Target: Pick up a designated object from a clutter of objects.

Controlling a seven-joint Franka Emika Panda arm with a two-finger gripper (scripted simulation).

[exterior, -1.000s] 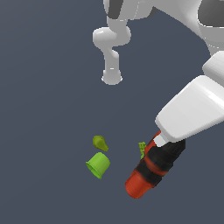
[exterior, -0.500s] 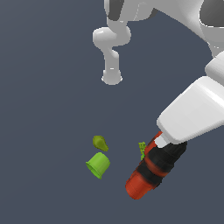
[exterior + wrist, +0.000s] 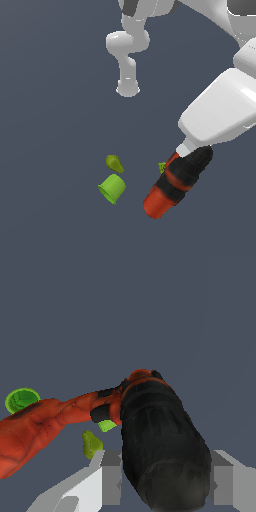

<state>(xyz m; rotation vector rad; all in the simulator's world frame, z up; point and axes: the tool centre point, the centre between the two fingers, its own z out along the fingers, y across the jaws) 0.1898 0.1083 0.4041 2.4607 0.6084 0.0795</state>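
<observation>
The red-orange and black power drill [image 3: 172, 187] is the largest item, at the exterior view's right. In the wrist view its black body [image 3: 162, 441] sits between my two grey fingers [image 3: 111, 476], which press on both sides, and its red handle [image 3: 45, 423] sticks out sideways. My gripper [image 3: 162, 473] is shut on the drill; in the exterior view its white hand and a fingertip show at the drill. One lime-green cup [image 3: 112, 188], the olive pear-shaped piece [image 3: 114, 162] and a tiny green block [image 3: 161, 167] lie beside it. A second cup is out of view.
The arm's white base [image 3: 128, 89] stands farther back on the dark grey floor. In the wrist view the lime cup [image 3: 21, 400], the olive piece [image 3: 91, 444] and the green block [image 3: 106, 426] show beyond the drill's handle.
The drill and the hand above it have shifted slightly upward in the exterior view. The cup, the olive piece and the block have not moved.
</observation>
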